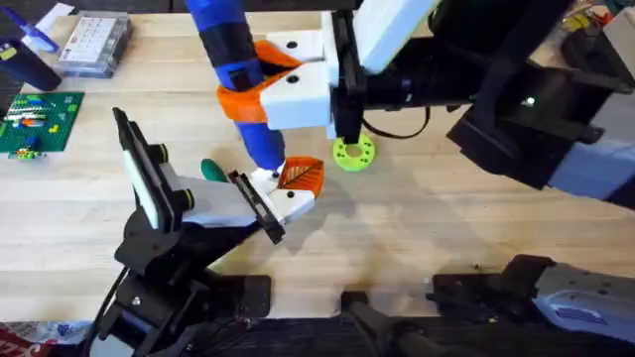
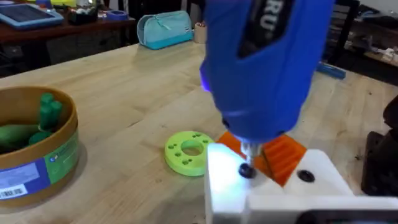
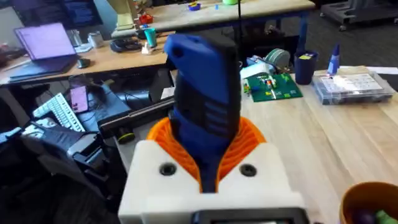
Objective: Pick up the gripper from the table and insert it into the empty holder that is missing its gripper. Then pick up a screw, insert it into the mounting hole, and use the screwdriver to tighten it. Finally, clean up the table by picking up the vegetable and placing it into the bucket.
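at the near edge of the table [image 1: 417,238] sit the two arm bases, the left one rising dark at the lower left. just beyond it stands the holder [image 1: 213,203], a white boxy segment ending in a thin black plate that tilts toward the table's middle. the gripper [image 1: 296,181], small and white with an orange ribbed pad, sits against that plate, and in the left wrist view its white body shows two dark holes. the tip of the screwdriver [image 1: 233,69] comes down onto the hole nearer the plate, with a dark screw [image 2: 247,170] under the bit. the vegetable [image 1: 213,170], dark green and rounded, lies on the wood just beside the holder, touching or nearly so; i cannot tell which.

the right arm reaches across from the right side, and its fingers [image 3: 205,171], white with orange pads, are clenched on the blue screwdriver body, holding it steeply tilted. the left arm's fingers are clenched.

a lime-green disc [image 1: 353,152] with holes lies just past the gripper, apart from it. open wood stretches to the right of the disc and along the near middle. the bucket [image 2: 37,149], with green items inside, stands well apart from the disc. farther off, at the table's far left edge, lie a green toy-brick baseplate [image 1: 38,121] and a clear parts box [image 1: 94,45].
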`<action>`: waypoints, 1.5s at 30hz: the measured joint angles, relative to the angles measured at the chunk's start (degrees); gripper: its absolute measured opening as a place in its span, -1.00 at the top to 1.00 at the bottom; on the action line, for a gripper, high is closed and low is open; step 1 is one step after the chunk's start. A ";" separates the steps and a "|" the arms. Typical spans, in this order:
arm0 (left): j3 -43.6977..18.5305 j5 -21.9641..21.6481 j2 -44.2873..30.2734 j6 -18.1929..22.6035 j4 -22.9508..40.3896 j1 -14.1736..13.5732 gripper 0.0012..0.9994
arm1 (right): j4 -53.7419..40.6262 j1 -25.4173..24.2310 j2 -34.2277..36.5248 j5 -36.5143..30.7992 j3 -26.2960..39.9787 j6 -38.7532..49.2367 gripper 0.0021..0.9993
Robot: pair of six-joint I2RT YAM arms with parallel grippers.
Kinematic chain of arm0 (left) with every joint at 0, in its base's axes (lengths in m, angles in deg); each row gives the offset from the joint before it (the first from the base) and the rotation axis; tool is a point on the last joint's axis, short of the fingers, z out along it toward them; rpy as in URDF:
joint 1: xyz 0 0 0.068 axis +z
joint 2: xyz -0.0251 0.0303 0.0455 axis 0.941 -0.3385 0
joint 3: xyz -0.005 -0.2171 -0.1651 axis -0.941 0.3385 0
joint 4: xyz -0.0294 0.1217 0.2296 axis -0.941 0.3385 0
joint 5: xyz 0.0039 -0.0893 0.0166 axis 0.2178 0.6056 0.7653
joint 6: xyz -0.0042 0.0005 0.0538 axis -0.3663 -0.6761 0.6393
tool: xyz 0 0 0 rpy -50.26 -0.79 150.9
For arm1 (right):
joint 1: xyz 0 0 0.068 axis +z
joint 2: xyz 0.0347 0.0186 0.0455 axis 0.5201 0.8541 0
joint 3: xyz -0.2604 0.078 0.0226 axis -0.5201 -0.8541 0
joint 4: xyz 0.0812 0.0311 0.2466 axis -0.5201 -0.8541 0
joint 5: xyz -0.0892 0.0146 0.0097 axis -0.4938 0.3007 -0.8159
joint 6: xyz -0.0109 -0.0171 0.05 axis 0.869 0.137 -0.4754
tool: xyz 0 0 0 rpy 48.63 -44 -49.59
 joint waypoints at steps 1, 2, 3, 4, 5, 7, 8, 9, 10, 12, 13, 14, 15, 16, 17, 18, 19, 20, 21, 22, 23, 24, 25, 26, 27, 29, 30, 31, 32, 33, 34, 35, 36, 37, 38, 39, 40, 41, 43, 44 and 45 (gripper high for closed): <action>0.00 0.00 0.00 0.02 0.00 0.00 0.97 | 0.00 0.02 0.00 0.00 0.00 0.00 0.85; 0.00 0.00 0.00 0.02 0.00 0.00 0.97 | -0.03 0.00 0.00 0.00 0.00 0.02 0.85; 0.00 0.00 0.00 0.02 0.00 0.00 0.97 | -0.10 0.00 0.00 0.00 0.00 0.02 0.85; 0.00 0.00 0.00 0.02 0.00 0.00 0.97 | -0.20 0.00 0.02 0.00 0.00 0.00 0.85; 0.00 0.00 0.00 0.02 0.00 0.00 0.97 | -0.24 0.00 0.02 0.00 0.00 0.00 0.85; 0.00 0.00 0.00 0.02 0.00 0.00 0.97 | -0.17 0.02 0.18 0.02 0.00 0.02 0.85; 0.00 0.00 0.00 0.02 0.02 0.00 0.97 | -0.17 0.00 0.35 0.00 0.00 0.02 0.85; 0.00 0.00 0.00 0.02 0.02 0.00 0.97 | -0.17 0.00 0.56 0.00 0.00 0.02 0.85; 0.00 0.00 0.00 0.00 0.07 0.00 0.97 | -0.17 0.00 0.79 0.00 0.00 0.02 0.85; 0.00 0.00 0.00 -0.04 0.07 0.00 0.97 | 0.07 0.00 1.03 0.00 0.00 0.00 0.85; 0.00 0.00 -0.02 -0.04 0.07 0.00 0.97 | 0.07 0.00 1.05 0.00 0.00 0.02 0.85; 0.00 0.00 0.00 -0.04 0.07 0.00 0.97 | 0.11 0.02 1.05 0.02 0.00 0.02 0.85; 0.00 0.00 0.00 -0.04 0.07 0.00 0.97 | 0.09 0.00 1.03 0.02 0.00 0.02 0.85; 0.00 0.00 0.00 -0.04 0.04 0.00 0.97 | 0.04 0.02 1.05 0.02 0.00 0.02 0.85; 0.00 0.00 0.00 -0.04 0.04 0.00 0.97 | -0.02 0.00 1.03 0.02 0.00 0.02 0.85; 0.00 0.00 0.00 -0.04 0.04 0.00 0.97 | -0.02 0.00 1.05 0.02 0.00 0.02 0.85; 0.00 0.00 0.00 -0.04 0.04 0.00 0.97 | -0.02 0.00 1.05 0.02 0.00 0.02 0.85; 0.00 0.00 0.00 -0.09 0.04 0.00 0.97 | -0.02 0.02 1.05 0.02 0.00 0.02 0.85; 0.00 -0.15 -0.02 -0.53 0.06 0.00 0.97 | 0.04 0.00 1.03 0.17 0.00 0.02 0.85; 0.00 -0.24 0.00 -0.70 0.07 0.04 0.97 | 0.09 0.02 1.05 0.41 0.00 0.21 0.85; 0.00 -0.24 0.00 -0.91 0.07 0.04 0.97 | 0.09 0.00 1.03 0.48 0.00 0.24 0.85; 0.00 -0.22 0.00 -0.94 0.07 0.04 0.97 | 0.09 0.02 1.03 0.50 0.00 0.28 0.85; 0.00 -0.16 0.00 -0.84 0.05 0.04 0.97 | 0.09 0.06 1.03 0.46 0.00 0.32 0.85; 0.00 -0.17 0.00 -0.83 0.04 0.04 0.97 | 0.07 0.04 1.05 0.46 0.00 0.31 0.85; 0.00 -0.15 0.00 -0.81 0.04 0.04 0.97 | 0.04 0.04 1.05 0.46 0.00 0.31 0.85; 0.00 -0.15 0.00 -0.81 0.04 0.04 0.97 | 0.09 0.04 1.03 0.46 0.00 0.31 0.85; 0.00 -0.15 0.00 -0.81 0.04 0.04 0.97 | 0.09 0.04 1.03 0.46 0.00 0.32 0.85; 0.00 -0.17 0.00 -0.84 0.04 0.04 0.97 | 0.15 0.04 1.04 0.49 0.00 0.31 0.85; 0.00 -0.20 0.00 -0.83 0.04 0.04 0.97 | 0.26 0.04 1.03 0.63 0.00 0.31 0.85; 0.00 -0.22 0.00 -0.85 0.02 0.04 0.97 | 0.53 0.04 1.05 0.88 -0.04 0.27 0.85; 0.00 -0.20 0.00 -0.81 0.00 0.04 0.97 | 1.13 -0.06 1.05 1.33 -0.21 0.26 0.85; 0.00 -0.15 0.00 -0.81 0.02 0.04 0.97 | 1.96 -0.17 1.05 1.87 -0.39 0.20 0.85; 0.00 -0.17 0.00 -0.79 0.02 0.04 0.97 | 2.75 -0.37 1.03 2.49 -0.42 0.17 0.85; 0.00 -0.17 0.00 -0.81 0.04 0.04 0.97 | 3.77 -0.61 1.03 3.01 -0.42 -0.22 0.85; 0.00 -0.17 0.00 -0.79 0.02 0.04 0.97 | 4.83 -0.93 1.03 3.46 -0.42 -0.89 0.85; 0.00 -0.17 0.00 -0.79 0.02 0.04 0.97 | 5.77 -1.28 1.03 3.79 -0.42 -1.63 0.85; 0.00 -0.17 0.00 -0.79 0.02 0.04 0.97 | 6.65 -1.60 1.03 4.11 -0.42 -2.50 0.85; 0.00 -0.17 0.00 -0.79 0.02 0.04 0.97 | 7.96 -1.93 1.03 4.38 -0.48 -3.50 0.85; 0.00 -0.18 0.00 -0.79 0.02 0.04 0.97 | 10.97 -2.48 1.03 4.95 -0.52 -5.44 0.85; 0.00 -0.17 0.00 -0.79 0.02 0.04 0.97 | 12.26 -2.68 0.96 5.23 -0.52 -6.17 0.85; 0.00 -0.17 0.00 -0.79 0.02 0.04 0.97 | 13.03 -2.83 0.88 5.39 -0.52 -6.89 0.85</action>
